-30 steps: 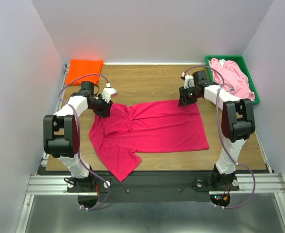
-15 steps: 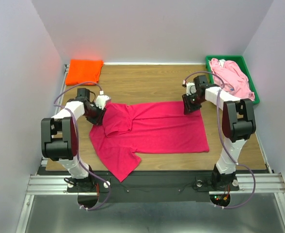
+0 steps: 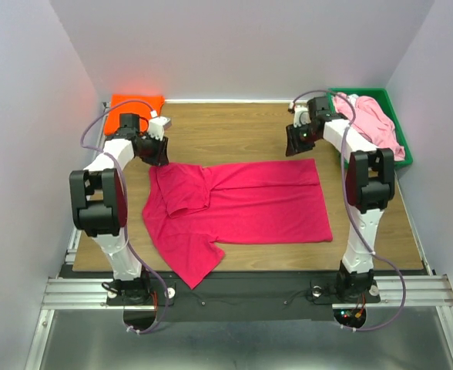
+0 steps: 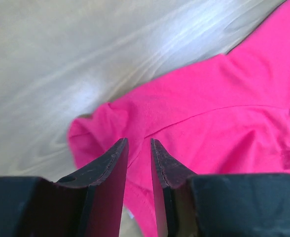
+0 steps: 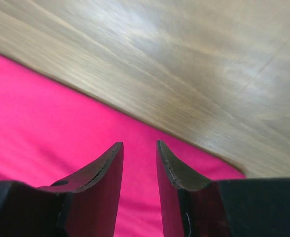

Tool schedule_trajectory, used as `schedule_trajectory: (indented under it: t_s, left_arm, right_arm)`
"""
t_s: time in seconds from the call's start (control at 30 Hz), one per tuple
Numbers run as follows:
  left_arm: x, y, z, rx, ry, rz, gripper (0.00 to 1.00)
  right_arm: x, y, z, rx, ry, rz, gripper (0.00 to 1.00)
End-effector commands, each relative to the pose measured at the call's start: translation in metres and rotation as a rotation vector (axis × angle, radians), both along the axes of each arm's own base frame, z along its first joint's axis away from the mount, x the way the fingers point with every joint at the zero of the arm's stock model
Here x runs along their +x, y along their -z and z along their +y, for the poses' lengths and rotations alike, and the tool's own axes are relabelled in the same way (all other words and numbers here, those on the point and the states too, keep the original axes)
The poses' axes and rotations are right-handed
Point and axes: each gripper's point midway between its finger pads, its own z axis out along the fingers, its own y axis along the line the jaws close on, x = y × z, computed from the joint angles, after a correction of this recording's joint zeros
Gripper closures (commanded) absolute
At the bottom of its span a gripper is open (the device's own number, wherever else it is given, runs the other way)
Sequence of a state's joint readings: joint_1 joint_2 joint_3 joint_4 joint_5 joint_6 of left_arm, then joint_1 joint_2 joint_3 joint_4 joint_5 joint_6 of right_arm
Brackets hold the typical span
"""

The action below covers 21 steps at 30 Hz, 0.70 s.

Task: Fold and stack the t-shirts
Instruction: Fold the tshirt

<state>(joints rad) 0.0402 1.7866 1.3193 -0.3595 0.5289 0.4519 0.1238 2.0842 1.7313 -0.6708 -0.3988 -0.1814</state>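
Observation:
The crimson-magenta t-shirt (image 3: 249,204) lies spread across the middle of the table, its left part folded over and one sleeve reaching the near edge. My left gripper (image 3: 155,153) hovers just behind the shirt's far left corner. In the left wrist view this gripper (image 4: 138,142) stands open, with nothing between its fingers and the shirt (image 4: 224,113) under it. My right gripper (image 3: 294,143) hangs behind the far right corner. It (image 5: 139,144) is also open and empty above the shirt's edge (image 5: 46,118). The orange t-shirt (image 3: 134,109) sits folded at the back left.
A green tray (image 3: 365,92) at the back right holds the crumpled pale pink t-shirt (image 3: 369,123). Bare wood table (image 3: 226,131) runs between the two grippers behind the crimson shirt. Grey walls close in on three sides.
Both grippers have drawn back from the crimson shirt's far edge toward the rear of the table. The left one edged slightly left first. The shirt's far edge now lies flat.

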Motion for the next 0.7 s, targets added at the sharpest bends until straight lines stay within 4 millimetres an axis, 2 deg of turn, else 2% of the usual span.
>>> schedule_trajectory:
  t_s: [0.0,0.1,0.27,0.3,0.33,0.37,0.43,0.5,0.57,0.6,0.67]
  left_arm:
    - [0.003,0.019,-0.004,-0.044,-0.052,0.070,0.64]
    - [0.007,0.033,0.004,-0.011,-0.095,0.077,0.65]
    - [0.023,0.063,0.047,0.109,-0.272,0.099,0.67]
    - [0.033,0.061,0.055,0.121,-0.302,0.083,0.67]
    - [0.036,0.072,0.063,0.120,-0.326,0.107,0.67]
    - [0.042,0.075,0.066,0.120,-0.334,0.110,0.68]
    - [0.058,0.079,0.066,0.101,-0.324,0.121,0.69]
    - [0.069,0.081,0.064,0.088,-0.313,0.122,0.69]
    - [0.088,0.077,0.065,0.085,-0.308,0.100,0.70]
    - [0.102,0.064,0.066,0.080,-0.306,0.066,0.70]
    - [0.111,0.060,0.064,0.075,-0.291,0.054,0.68]
  right_arm:
    - [0.002,0.037,-0.008,-0.040,0.041,0.076,0.61]
    - [0.010,0.054,-0.018,-0.092,0.071,0.081,0.62]
    - [0.024,0.085,-0.041,-0.164,0.168,0.114,0.62]
    - [0.033,0.082,-0.042,-0.164,0.181,0.096,0.62]
    - [0.036,0.090,-0.044,-0.166,0.197,0.108,0.62]
    - [0.042,0.092,-0.046,-0.173,0.210,0.105,0.61]
    - [0.062,0.083,-0.045,-0.164,0.228,0.058,0.61]
    - [0.074,0.084,-0.045,-0.162,0.236,0.042,0.61]
    - [0.089,0.079,-0.040,-0.144,0.234,0.010,0.59]
    - [0.093,0.078,-0.039,-0.140,0.229,0.001,0.58]
    - [0.102,0.066,-0.038,-0.132,0.223,-0.037,0.52]
